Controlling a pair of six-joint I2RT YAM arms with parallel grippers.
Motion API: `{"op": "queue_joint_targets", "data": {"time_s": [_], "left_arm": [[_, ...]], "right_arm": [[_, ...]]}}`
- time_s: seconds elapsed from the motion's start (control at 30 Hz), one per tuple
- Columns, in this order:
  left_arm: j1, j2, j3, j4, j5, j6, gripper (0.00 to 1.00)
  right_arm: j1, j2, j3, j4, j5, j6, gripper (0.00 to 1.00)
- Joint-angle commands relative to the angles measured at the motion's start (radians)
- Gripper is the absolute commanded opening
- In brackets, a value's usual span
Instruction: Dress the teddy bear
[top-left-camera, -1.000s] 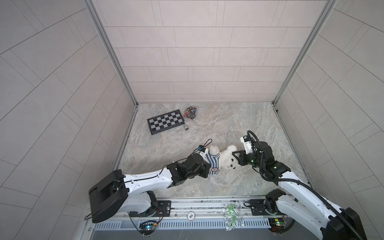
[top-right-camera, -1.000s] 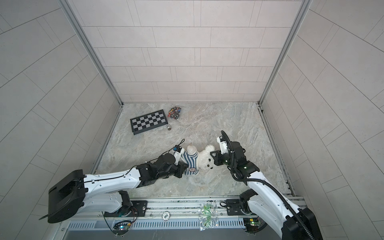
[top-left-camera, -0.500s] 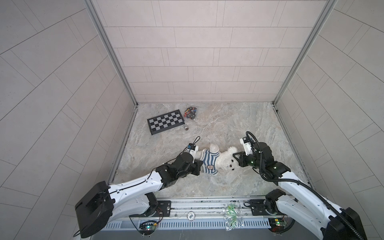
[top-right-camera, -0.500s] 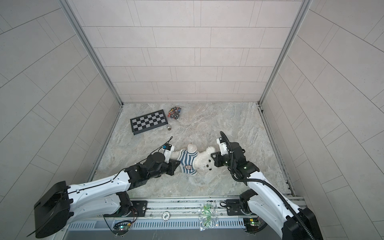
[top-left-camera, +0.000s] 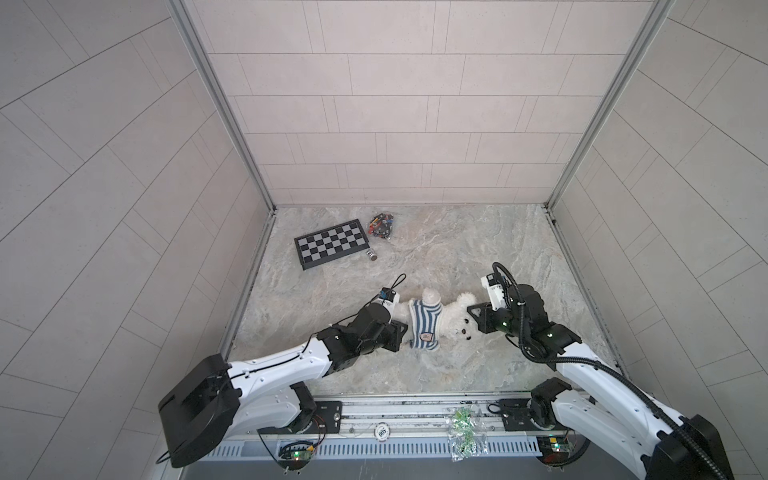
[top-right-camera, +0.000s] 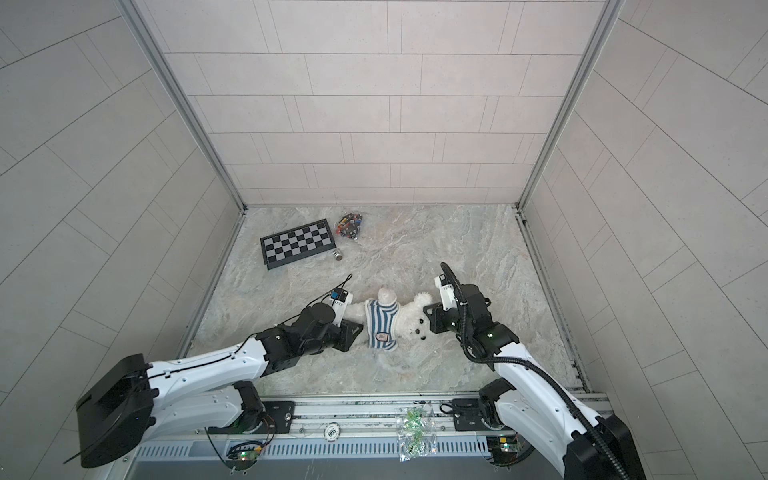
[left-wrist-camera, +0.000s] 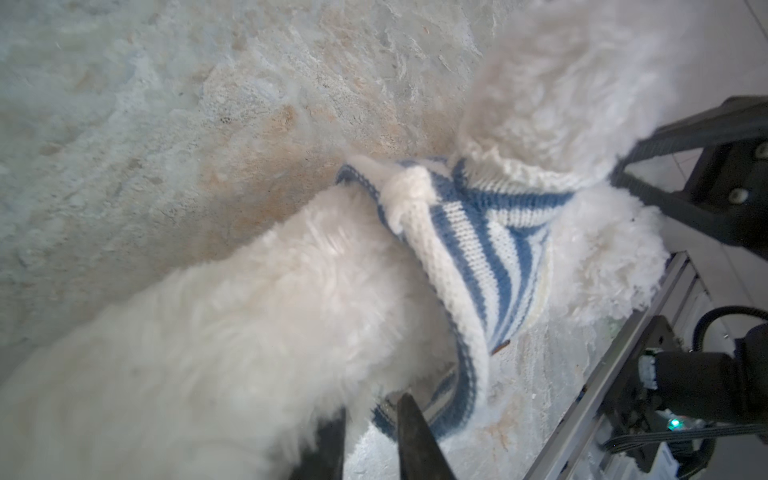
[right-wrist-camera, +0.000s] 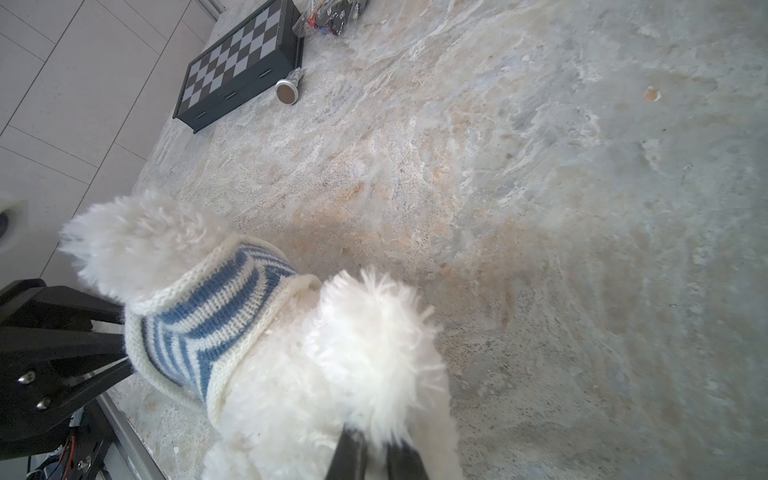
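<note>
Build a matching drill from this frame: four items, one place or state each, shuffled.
Items
1. teddy bear
2. striped shirt
3. chessboard
4. right gripper

Places or states
A. far left of the table
B. jaws shut on white fur
C. pulled over a plush torso
D. lying face up, near middle

Pairs: 1-D, 2-C, 3-A, 4-B
</note>
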Motion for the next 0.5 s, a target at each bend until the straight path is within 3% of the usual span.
{"op": "queue_joint_targets", "data": {"time_s": [0.0, 0.13, 0.3, 0.47], "left_arm": [[-0.057, -0.041, -0.012, -0.018, -0.025, -0.008, 0.37], [-0.145, -0.039, -0.025, 0.013, -0.061, -0.024, 0.49], [-0.153, 0.047, -0.024, 0.053, -0.076, -0.035, 0.51], [-0.153, 0.181, 0.034, 0.058, -0.046, -0.014, 0.36]], "right_arm": [[-0.002, -0.001, 0.025, -0.003, 0.019, -0.009, 0.00], [-0.002, 0.004, 0.027, -0.004, 0.016, -0.009, 0.00], [-0.002, 0.005, 0.027, -0.002, 0.014, -0.009, 0.00], [-0.003, -0.001, 0.026, 0.006, 0.015, 0.002, 0.00]]}}
